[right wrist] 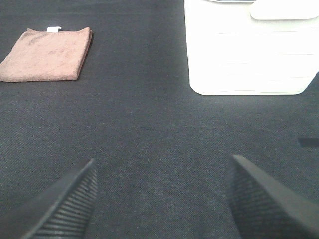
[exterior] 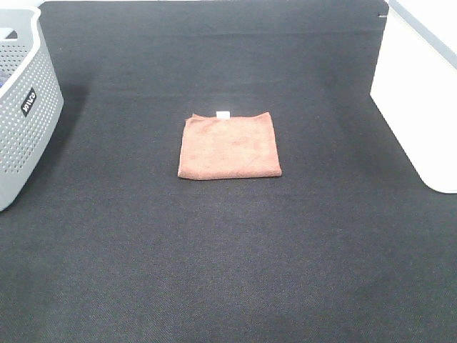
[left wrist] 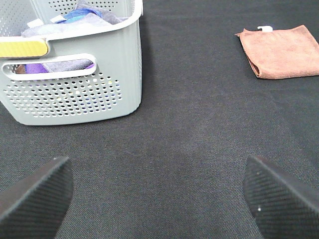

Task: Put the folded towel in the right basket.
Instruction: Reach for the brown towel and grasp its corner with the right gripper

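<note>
Towel [exterior: 228,146], folded to a rough square, reddish-brown terry, lies flat at approx. the centre of the dark desk [exterior: 228,279] in the high view, w/ a small white tag [exterior: 223,114] on its 12 o'clock edge. Its corners are fairly neat and the edges a bit wavy. Right basket [exterior: 421,100], bright white plastic w/ rounded corners, stands at about 2 o'clock from the towel, well apart from it and cut off by the frame edge. Grey basket [exterior: 21,107], perforated walls and a black label [exterior: 28,101], stands at about 9–10 o'clock, also well apart. The left wrist view shows purple and blue cloths [left wrist: 82,15] inside it, plus a yellow strip [left wrist: 22,48] at its rim by the handle slot. Left hand [left wrist: 158,196] is spread wide, the two dark ribbed fingers far apart w/ only desk btwn them; the grey basket is ahead on one side and the towel farther off on the other. Right hand [right wrist: 167,199] is likewise spread wide w/ only desk btwn the fingers; the white basket stands ahead on one side and the towel farther off on the other. Neither hand touches the towel, which is outside both baskets.
</note>
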`<state>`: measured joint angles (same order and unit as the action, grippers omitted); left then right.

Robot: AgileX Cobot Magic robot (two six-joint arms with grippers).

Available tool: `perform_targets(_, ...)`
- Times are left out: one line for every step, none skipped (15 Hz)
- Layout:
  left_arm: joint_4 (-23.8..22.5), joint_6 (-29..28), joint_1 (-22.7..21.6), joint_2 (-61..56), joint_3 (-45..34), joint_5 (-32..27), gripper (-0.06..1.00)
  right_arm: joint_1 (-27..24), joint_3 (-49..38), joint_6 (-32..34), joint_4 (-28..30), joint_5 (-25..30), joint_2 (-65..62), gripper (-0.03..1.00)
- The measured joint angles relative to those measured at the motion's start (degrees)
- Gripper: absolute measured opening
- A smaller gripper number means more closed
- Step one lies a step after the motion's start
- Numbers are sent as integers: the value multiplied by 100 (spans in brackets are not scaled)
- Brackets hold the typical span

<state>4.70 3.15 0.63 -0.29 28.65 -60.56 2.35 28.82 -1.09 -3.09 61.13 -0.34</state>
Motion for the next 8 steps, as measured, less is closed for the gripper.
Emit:
perform_targets(0, 0, 0, 0, 0, 0, 88, 0, 0, 0, 0, 0, 0, 69)
perform_targets(0, 0, 0, 0, 0, 0, 88, 0, 0, 0, 0, 0, 0, 69)
perform_targets(0, 0, 0, 0, 0, 0, 88, 0, 0, 0, 0, 0, 0, 69)
perform_targets(0, 0, 0, 0, 0, 0, 88, 0, 0, 0, 0, 0, 0, 69)
perform_targets(0, 0, 0, 0, 0, 0, 88, 0, 0, 0, 0, 0, 0, 69)
perform_targets(0, 0, 0, 0, 0, 0, 88, 0, 0, 0, 0, 0, 0, 69)
perform_targets(0, 0, 0, 0, 0, 0, 88, 0, 0, 0, 0, 0, 0, 69)
perform_targets(0, 0, 0, 0, 0, 0, 88, 0, 0, 0, 0, 0, 0, 69)
